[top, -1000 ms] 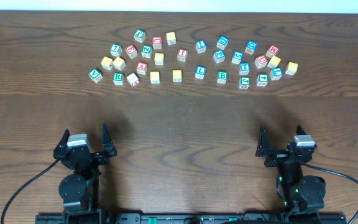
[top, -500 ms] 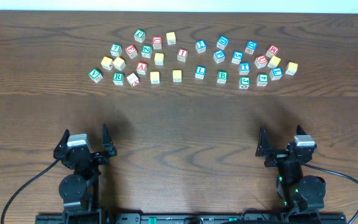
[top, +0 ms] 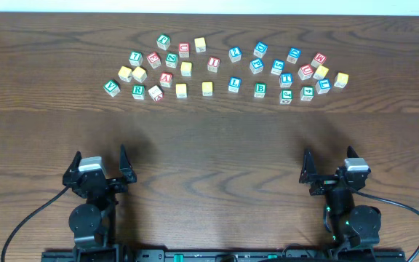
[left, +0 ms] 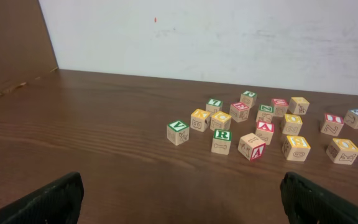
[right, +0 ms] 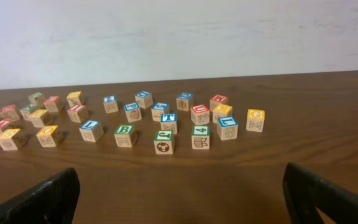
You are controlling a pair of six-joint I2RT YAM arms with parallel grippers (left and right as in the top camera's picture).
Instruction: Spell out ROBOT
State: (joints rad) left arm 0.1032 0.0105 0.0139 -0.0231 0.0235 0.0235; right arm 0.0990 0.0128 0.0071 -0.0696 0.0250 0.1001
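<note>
Left hand (top: 99, 156) and right hand (top: 329, 160) were held wide apart, empty; the tilted cube (top: 156, 92) beside the R cube (top: 138, 92) could be knocked.

The green B cube (right: 125, 135) sits left of the blue T cube (right: 169, 122) on the wooden table (right: 241, 168).

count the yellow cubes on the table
8 yellow cubes: two at the left end, one at the back, one in the middle row, two in the front row, two at the right end. None looks hidden.
</note>
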